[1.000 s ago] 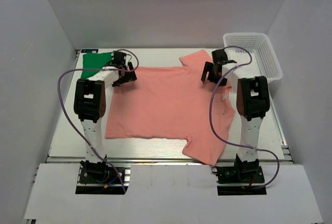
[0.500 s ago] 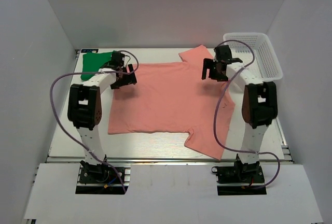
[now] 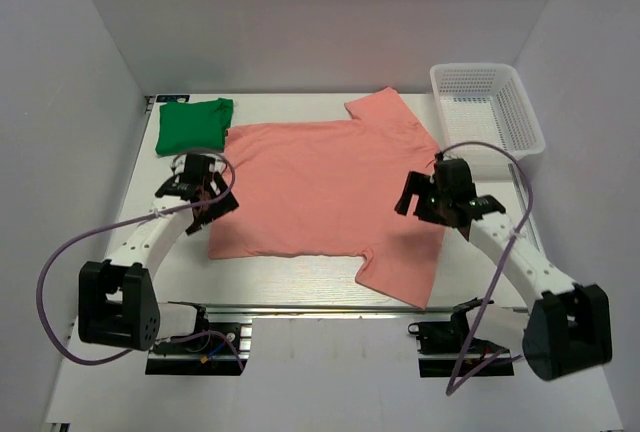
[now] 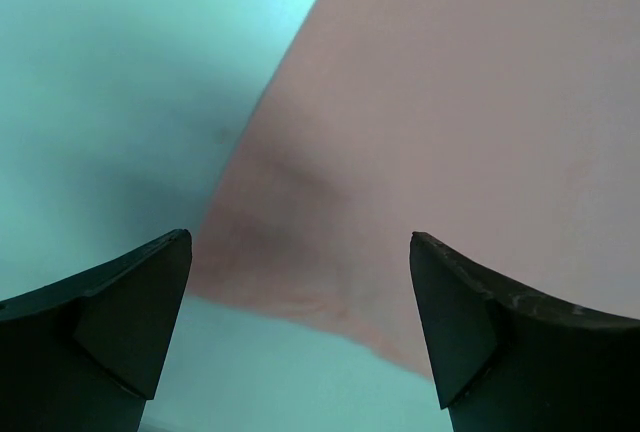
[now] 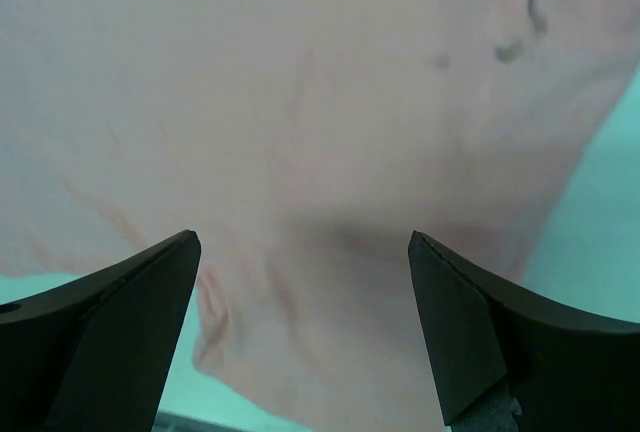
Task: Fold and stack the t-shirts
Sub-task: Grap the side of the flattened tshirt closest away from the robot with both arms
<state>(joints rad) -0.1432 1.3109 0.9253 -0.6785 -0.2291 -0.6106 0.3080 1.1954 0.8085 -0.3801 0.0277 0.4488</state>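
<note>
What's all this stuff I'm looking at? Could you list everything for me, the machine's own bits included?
salmon-pink t-shirt: one, salmon-pink, spread flat mid-table
green t-shirt: one, bright green, folded, far left corner
basket: one, white mesh, far right corner
table: one, white, under everything
walls: three, pale grey, around the table
cables: two, purple, one looping off each arm
left arm: one, white and black, near left
right arm: one, white and black, near right
left jaws: one pair, black, open, over the pink shirt's left edge
right jaws: one pair, black, open, over its right side
</note>
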